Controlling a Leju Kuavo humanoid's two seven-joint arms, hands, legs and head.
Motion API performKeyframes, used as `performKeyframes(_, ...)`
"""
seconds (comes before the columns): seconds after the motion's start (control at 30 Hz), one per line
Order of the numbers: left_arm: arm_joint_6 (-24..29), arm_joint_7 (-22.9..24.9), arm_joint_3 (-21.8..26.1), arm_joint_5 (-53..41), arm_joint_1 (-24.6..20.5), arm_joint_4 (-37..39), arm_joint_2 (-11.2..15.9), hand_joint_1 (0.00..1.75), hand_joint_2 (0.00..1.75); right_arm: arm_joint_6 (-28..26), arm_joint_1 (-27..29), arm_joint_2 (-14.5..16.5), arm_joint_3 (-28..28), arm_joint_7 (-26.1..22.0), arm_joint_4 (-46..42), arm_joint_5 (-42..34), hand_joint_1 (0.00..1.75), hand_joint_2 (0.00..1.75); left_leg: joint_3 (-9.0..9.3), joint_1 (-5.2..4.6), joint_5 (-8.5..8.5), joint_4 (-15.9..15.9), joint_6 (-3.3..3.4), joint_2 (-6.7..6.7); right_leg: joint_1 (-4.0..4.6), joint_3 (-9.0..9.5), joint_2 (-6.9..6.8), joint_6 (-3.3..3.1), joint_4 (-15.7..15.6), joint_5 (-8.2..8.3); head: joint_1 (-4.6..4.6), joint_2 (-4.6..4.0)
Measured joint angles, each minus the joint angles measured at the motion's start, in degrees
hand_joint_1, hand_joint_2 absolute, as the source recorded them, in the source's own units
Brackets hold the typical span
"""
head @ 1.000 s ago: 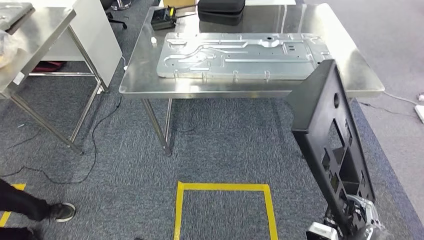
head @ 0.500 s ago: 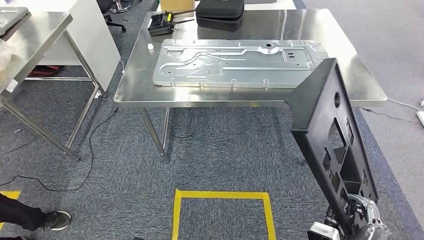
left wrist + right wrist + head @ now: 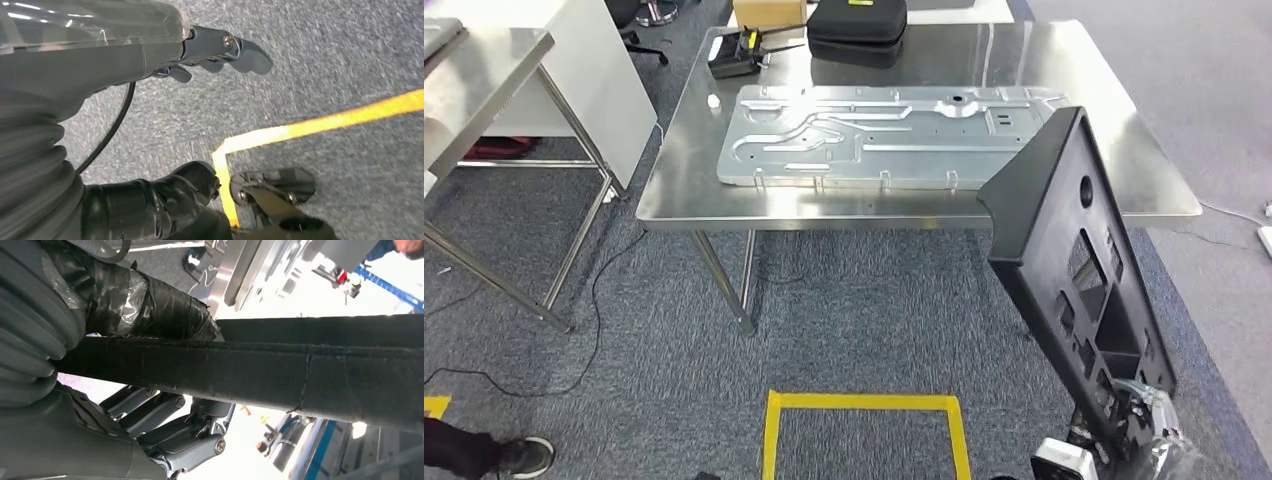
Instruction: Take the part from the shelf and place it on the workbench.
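Nearer now, workbench (image 3: 664, 190) looms; right hand (image 3: 1139, 435) fingers grasp upright black part (image 3: 1074, 270), left hand (image 3: 150, 60) released.

Two steel tables (image 3: 674, 195) (image 3: 484, 110), one grey metal plate (image 3: 874, 135), one black case (image 3: 856, 30), one black part (image 3: 1074, 290), one cardboard box (image 3: 769, 12), one yellow tape square (image 3: 864, 402).

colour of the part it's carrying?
Black; the part shows best in the head view.

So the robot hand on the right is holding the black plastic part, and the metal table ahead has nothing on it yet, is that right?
Not quite. The right robot hand does hold the black part, but the metal table already carries things: a large metal plate and a black case, as the head view shows.
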Motion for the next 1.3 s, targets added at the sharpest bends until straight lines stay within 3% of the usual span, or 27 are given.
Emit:
performKeyframes(0.07,-0.02,0.04,-0.02,-0.2,0.16,0.0,-0.01,0.0,1.75,-0.01,-0.5,-0.35,0.22,0.08,-0.04,0.69,1.75,1.75,1.6,0.29,-0.02,-1.36,0.4,-0.1,-0.07,0.48,-0.13,0.45,0.96,0.03,0.04,0.0)
performKeyframes(0.1,-0.03,0.04,-0.03,-0.36,0.16,0.0,-0.01,0.0,1.75,-0.01,-0.95,-0.54,0.37,0.09,-0.1,1.09,1.75,1.75,2.43,0.47,-0.04,-1.89,0.59,-0.11,-0.07,-0.14,-0.16,0.62,2.41,-0.62,0.06,0.0)
performKeyframes(0.23,-0.27,0.04,-0.29,-0.8,-0.06,0.0,0.04,0.0,1.75,-0.01,-2.3,-1.42,0.97,0.27,-0.22,1.89,1.75,1.75,3.79,0.57,-0.95,-2.24,0.98,-0.19,-0.27,-8.51,-0.18,1.51,13.41,-4.99,0.13,0.0)
performKeyframes(0.27,-0.35,0.05,-0.4,-0.87,-0.01,0.0,0.04,0.0,1.75,-0.01,-2.41,-1.61,1.05,0.38,-0.21,1.96,1.75,1.75,4.27,0.6,-1.39,-2.24,0.9,-0.25,-0.35,-9.76,-0.19,1.68,13.79,-4.65,0.12,0.0)
performKeyframes(0.3,-0.42,0.07,-0.51,-0.93,0.09,0.01,0.03,0.0,1.75,-0.01,-2.58,-1.8,1.15,0.5,-0.21,2.03,1.75,1.75,4.9,0.63,-1.87,-2.22,0.74,-0.29,-0.45,-10.11,-0.21,1.79,12.35,-3.1,0.13,0.0)
performKeyframes(0.37,-0.5,0.1,-0.73,-1.04,0.28,0.01,-0.02,0.0,1.75,-0.01,-3.02,-2.13,1.37,0.75,-0.2,2.26,1.75,1.75,6.17,0.68,-3.05,-2.14,0.23,-0.27,-0.62,-9.1,-0.3,1.77,6.01,2.67,0.14,0.0)
performKeyframes(0.43,-0.55,0.15,-0.88,-1.1,0.14,0.02,-0.07,0.0,1.75,0.0,-3.46,-2.39,1.57,0.91,-0.13,2.39,1.75,1.75,6.64,0.61,-4.06,-1.95,-0.43,-0.26,-0.39,-8.37,-0.43,1.12,1.57,5.76,0.15,0.0)
performKeyframes(0.57,-0.6,0.23,-1.07,-1.21,-0.13,0.02,-0.02,0.0,1.75,-0.01,-4.11,-2.6,1.84,1.04,-0.11,2.41,1.75,1.75,7.11,0.63,-4.91,-0.55,-1.71,-0.26,-0.28,-7.35,-0.19,-0.85,0.63,5.46,0.09,0.0)
performKeyframes(0.63,-0.58,0.27,-1.15,-1.37,-0.21,0.02,0.0,0.0,1.75,-0.01,-4.6,-2.62,2.04,0.98,-0.15,2.53,1.75,1.75,4.73,0.81,-6.21,4.18,-2.17,-0.24,-0.36,-6.31,-0.22,-1.56,0.38,4.97,0.08,0.0)
performKeyframes(0.7,-0.58,0.3,-1.21,-1.63,-0.24,0.02,-0.01,0.0,1.75,-0.01,-5.06,-2.64,2.25,0.9,-0.17,2.93,1.75,1.75,-0.12,0.92,-8.93,11.63,-2.54,-0.23,-0.31,-5.61,-0.25,-1.88,0.35,4.25,0.07,0.0)
performKeyframes(0.77,-0.65,0.35,-1.26,-1.83,-0.11,0.02,-0.01,0.0,1.75,-0.01,-5.38,-2.77,2.33,0.86,-0.17,3.7,1.75,1.75,-3.78,0.98,-10.03,15.19,-2.6,-0.22,-0.22,-4.62,-0.12,-1.88,0.35,3.36,0.07,0.0)
performKeyframes(0.8,-0.68,0.37,-1.28,-1.87,-0.04,0.02,-0.01,0.0,1.75,-0.01,-5.54,-2.88,2.35,0.87,-0.17,4.14,1.75,1.75,-4.24,0.98,-8.86,14.08,-2.47,-0.22,-0.18,-3.95,-0.04,-1.83,0.35,2.86,0.07,0.0)
performKeyframes(0.9,-0.7,0.43,-1.33,-2.02,0.02,0.02,0.07,0.0,1.75,0.0,-6.4,-3.31,2.56,0.93,-0.28,5.47,1.75,1.75,-2.56,0.69,-1.42,4.23,-1.44,-0.16,-0.04,-2.0,0.12,-1.39,0.27,1.3,0.11,0.0)
performKeyframes(0.97,-0.73,0.51,-1.41,-2.25,-0.09,0.01,0.15,0.0,1.75,0.01,-7.35,-3.67,2.9,1.04,-0.48,6.27,1.75,1.75,-1.81,0.27,0.64,0.72,-0.72,-0.17,0.0,-1.35,0.23,-0.72,0.23,0.65,0.1,0.0)
performKeyframes(1.07,-0.78,0.58,-1.6,-2.57,-0.18,0.01,0.16,0.0,1.75,0.01,-8.55,-4.16,3.28,1.34,-0.99,6.84,1.75,1.75,-0.35,0.3,0.54,-0.54,0.19,-0.34,-0.01,-0.66,0.21,0.25,1.02,0.64,0.06,0.0)
performKeyframes(1.1,-0.78,0.6,-1.66,-2.62,-0.22,0.01,0.16,0.0,1.75,0.01,-9.01,-4.31,3.41,1.44,-1.15,6.92,1.75,1.75,0.45,0.4,0.45,-0.95,0.5,-0.36,-0.06,-1.23,0.14,0.49,2.37,0.26,0.06,0.0)
performKeyframes(1.17,-0.81,0.62,-1.83,-2.7,-0.39,0.01,0.15,0.0,1.75,0.01,-10.0,-4.58,3.76,1.61,-1.32,7.15,1.75,1.75,1.6,0.48,0.08,-1.44,0.97,-0.34,-0.16,-4.47,0.02,0.91,7.89,-1.77,0.12,0.0)
performKeyframes(1.23,-0.88,0.69,-2.01,-2.78,-0.56,0.02,0.14,0.0,1.75,0.01,-10.61,-4.84,4.13,1.85,-1.37,7.46,1.75,1.75,2.27,0.46,-0.62,-1.45,1.18,-0.38,-0.17,-9.05,-0.01,1.32,13.95,-4.21,0.13,0.0)
performKeyframes(1.27,-0.92,0.77,-2.12,-2.83,-0.58,0.02,0.13,0.0,1.75,0.0,-10.79,-4.98,4.28,1.98,-1.37,7.59,1.75,1.75,2.75,0.45,-1.06,-1.44,1.18,-0.43,-0.18,-10.64,-0.01,1.43,15.22,-4.5,0.12,0.0)
performKeyframes(1.3,-0.96,0.87,-2.21,-2.88,-0.57,0.02,0.13,0.0,1.75,0.01,-11.02,-5.13,4.44,2.1,-1.37,7.71,1.75,1.75,3.36,0.44,-1.55,-1.43,1.13,-0.48,-0.17,-11.4,-0.01,1.42,14.72,-3.72,0.13,0.0)
